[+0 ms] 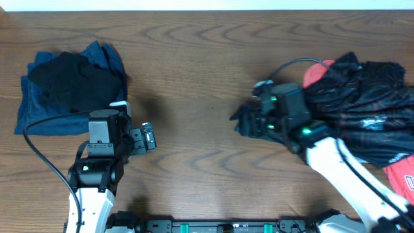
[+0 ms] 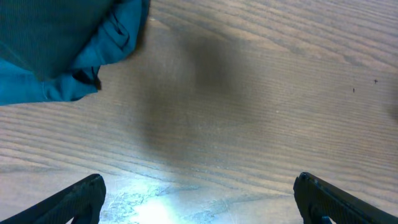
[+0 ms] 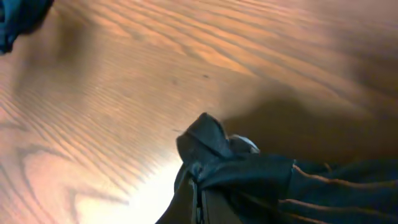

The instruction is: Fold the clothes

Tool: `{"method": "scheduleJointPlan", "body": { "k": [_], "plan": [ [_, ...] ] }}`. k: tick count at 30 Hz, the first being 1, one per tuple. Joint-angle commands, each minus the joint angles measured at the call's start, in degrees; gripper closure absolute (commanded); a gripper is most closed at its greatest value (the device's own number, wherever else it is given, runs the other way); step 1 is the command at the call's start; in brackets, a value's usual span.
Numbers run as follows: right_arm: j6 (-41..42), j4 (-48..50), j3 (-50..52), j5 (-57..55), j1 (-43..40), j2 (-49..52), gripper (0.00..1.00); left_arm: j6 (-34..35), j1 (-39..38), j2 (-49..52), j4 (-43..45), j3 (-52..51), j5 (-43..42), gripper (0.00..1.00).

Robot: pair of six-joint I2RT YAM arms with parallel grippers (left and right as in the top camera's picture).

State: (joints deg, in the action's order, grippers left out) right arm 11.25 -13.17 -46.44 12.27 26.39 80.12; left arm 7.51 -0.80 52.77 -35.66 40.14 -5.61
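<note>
- Large crumpled black sports shirt (image 1: 362, 110) with thin orange contour lines is lying heaped at 3 o'clock on the brown wood-grain table (image 1: 194, 52), not yet folded.
- 1 corner is stretching out at 9 o'clock from the heap, toward the table centre, because the right gripper (image 1: 249, 122) is pinching it there. Judged purpose: dragging the shirt onto open wood so it can be spread flat.
- Right wrist view is showing black cloth bunching up exactly where the fingers meet. The claw is therefore reading as clamped on the shirt, and the finger tips themselves are showing, shut on the fabric.
- Red fabric (image 1: 315, 71) is peeking out at 11 o'clock and at 5 o'clock of the heap. Whether that is 1 garment or 2, cannot tell.
- White print is showing on the shirt but is too crumpled to read. The frame edge is cutting off the heap's right side.
- Left gripper (image 1: 146, 137) is hovering over bare wood at 8 o'clock of the table, its 2 fingers spread wide and holding nothing. It is likely standing by to take a second corner.
- At 10 o'clock a blue cloth pile (image 1: 39, 113) is sitting with a dark garment (image 1: 71, 81) on top, probably finished work. Its fold lines are hard to make out.
</note>
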Motion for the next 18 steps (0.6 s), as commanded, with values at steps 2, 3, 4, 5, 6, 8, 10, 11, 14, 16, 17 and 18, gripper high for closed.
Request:
{"method": "scheduleJointPlan", "body": {
  "k": [2,3,4,5,6,8,10,11,14,16,17,18],
  "plan": [
    [-0.55,9.51,-0.31,-1.57,3.96,5.64,0.99,0.31,0.02,-0.04,0.13,1.31,0.04,0.02],
    [-0.31,13.0,-0.31,-1.55,4.5,7.08,0.99,0.31,0.02,-0.04,0.13,1.31,0.04,0.02],
    [0.44,15.76,-0.31,-1.55,4.87,8.13,0.99,0.31,0.02,-0.04,0.13,1.31,0.02,0.02],
    [0.96,18.32,-0.33,-1.55,5.14,9.07,0.99,0.31,0.02,-0.04,0.13,1.31,0.04,0.02],
    [0.94,19.93,-0.33,-1.57,5.18,9.51,0.98,0.31,0.02,-0.04,0.13,1.31,0.04,0.02],
    [0.92,21.11,-0.35,-2.78,4.83,9.55,0.62,0.31,0.02,-0.04,0.13,1.31,0.04,0.02],
    [0.52,20.35,-0.39,-6.08,3.54,8.52,0.53,0.31,0.02,-0.04,0.13,1.31,0.04,0.02],
    [0.28,19.5,-0.39,-7.72,2.58,7.69,0.41,0.31,0.02,-0.04,0.17,1.31,0.04,0.02],
    [0.31,15.21,-0.39,-12.26,-1.81,3.45,0.01,0.33,0.02,-0.04,0.81,1.31,0.0,0.02],
    [0.31,11.58,-0.39,-14.49,-5.75,-0.2,0.01,0.33,0.02,-0.04,1.68,1.31,-1.7,0.02],
    [0.33,9.46,-0.39,-15.45,-8.07,-2.21,0.01,0.35,0.02,-0.02,2.45,1.31,-3.48,0.02],
    [0.59,7.13,-0.39,-16.5,-10.56,-4.2,0.01,0.33,0.02,0.04,3.5,1.31,-5.64,0.02]
  ]
}}
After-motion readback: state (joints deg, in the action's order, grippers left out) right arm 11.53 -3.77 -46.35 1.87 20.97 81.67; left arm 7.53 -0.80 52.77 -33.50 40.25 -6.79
